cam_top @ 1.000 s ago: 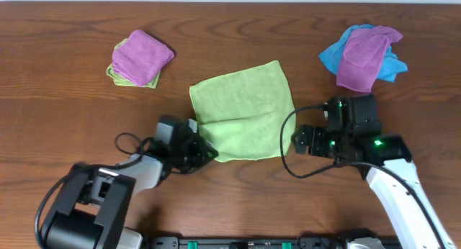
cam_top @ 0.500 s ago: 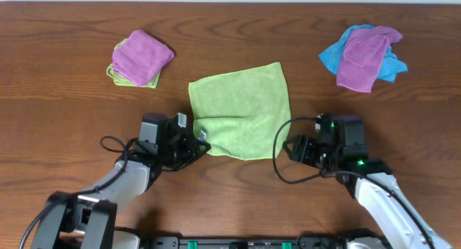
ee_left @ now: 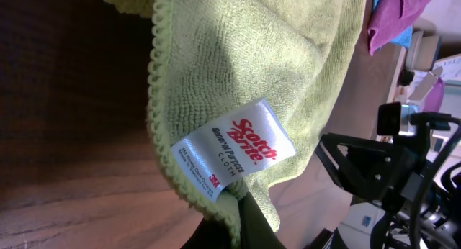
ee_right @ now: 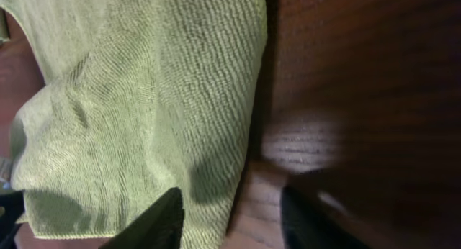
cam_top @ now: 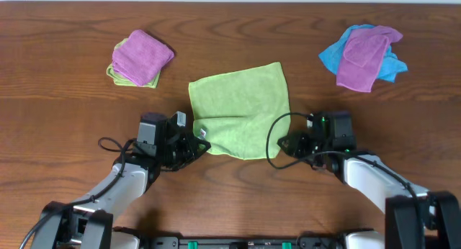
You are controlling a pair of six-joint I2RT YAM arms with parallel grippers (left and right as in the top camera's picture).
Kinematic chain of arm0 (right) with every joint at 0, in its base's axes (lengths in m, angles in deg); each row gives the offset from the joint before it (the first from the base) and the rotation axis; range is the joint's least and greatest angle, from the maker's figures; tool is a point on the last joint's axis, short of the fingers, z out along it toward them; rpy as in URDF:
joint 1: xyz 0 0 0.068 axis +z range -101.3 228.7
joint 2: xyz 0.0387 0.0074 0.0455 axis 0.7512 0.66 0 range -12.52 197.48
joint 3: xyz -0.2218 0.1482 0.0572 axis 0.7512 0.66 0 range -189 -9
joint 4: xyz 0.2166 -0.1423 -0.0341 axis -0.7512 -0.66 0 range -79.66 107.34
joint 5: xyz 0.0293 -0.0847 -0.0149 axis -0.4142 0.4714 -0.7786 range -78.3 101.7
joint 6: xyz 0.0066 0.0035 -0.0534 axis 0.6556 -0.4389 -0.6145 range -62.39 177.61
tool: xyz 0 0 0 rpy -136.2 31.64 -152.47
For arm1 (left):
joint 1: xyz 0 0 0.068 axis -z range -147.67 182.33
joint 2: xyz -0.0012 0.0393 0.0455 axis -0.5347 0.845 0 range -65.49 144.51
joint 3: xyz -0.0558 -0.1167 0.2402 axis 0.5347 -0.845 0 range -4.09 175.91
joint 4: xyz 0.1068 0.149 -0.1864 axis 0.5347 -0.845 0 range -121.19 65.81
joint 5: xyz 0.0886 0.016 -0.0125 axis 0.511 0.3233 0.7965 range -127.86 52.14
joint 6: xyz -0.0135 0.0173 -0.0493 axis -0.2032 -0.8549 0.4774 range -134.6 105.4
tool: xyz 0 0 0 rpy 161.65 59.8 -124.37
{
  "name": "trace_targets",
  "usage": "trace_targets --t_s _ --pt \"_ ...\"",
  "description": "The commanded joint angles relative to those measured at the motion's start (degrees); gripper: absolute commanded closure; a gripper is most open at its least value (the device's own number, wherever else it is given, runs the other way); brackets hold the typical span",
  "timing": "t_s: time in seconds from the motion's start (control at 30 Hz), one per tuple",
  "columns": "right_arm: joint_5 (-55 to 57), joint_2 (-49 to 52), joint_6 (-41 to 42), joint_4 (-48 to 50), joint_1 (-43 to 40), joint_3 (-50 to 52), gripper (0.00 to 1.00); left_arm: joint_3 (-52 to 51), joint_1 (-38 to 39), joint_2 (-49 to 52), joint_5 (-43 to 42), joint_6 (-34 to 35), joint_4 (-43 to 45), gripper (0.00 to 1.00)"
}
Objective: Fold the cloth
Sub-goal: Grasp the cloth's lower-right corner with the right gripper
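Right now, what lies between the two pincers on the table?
The lime-green cloth: its near edge spans from the left pincer to the right pincer, clearest in the overhead view.

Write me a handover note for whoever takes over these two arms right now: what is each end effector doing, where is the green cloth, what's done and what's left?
Left end effector: shut on the cloth at its near-left corner, right by the tag.
Right end effector: open, astride the cloth's near-right edge, one finger over the cloth and one over the table; not gripping yet.
Cloth: spread out mid-table, slightly rumpled along the near edge, not folded.
Done: one corner pinched.
Left: probably close the right end effector on its corner, carry the near edge over to the far edge, then let go.
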Motion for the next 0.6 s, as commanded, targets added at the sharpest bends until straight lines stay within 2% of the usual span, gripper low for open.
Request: trace_targets --t_s 0.0,0.2,0.27,0.3,0.57 --pt "-1.16 1.79 1.79 1.44 -0.13 0.37 0.65 0.48 -0.24 -0.68 -0.39 -0.13 -0.17 0.94" --pt "-1.18 2.84 3.04 6.08 1.38 0.35 0.82 0.79 -0.24 -0.68 -0.42 0.35 -0.17 0.94" --pt "-1.16 2.84 3.04 6.73 2.1 0.35 0.96 0.96 -0.24 -0.72 -0.39 0.48 -0.17 0.94" --pt "-1.14 2.84 2.99 6.75 2.25 0.35 0.99 1.07 -0.24 -0.83 -0.39 0.48 -0.17 0.94" --pt "-1.4 -1.46 2.08 3.45 0.66 0.26 0.99 1.64 -0.24 -1.77 -0.35 0.48 -0.2 0.94"
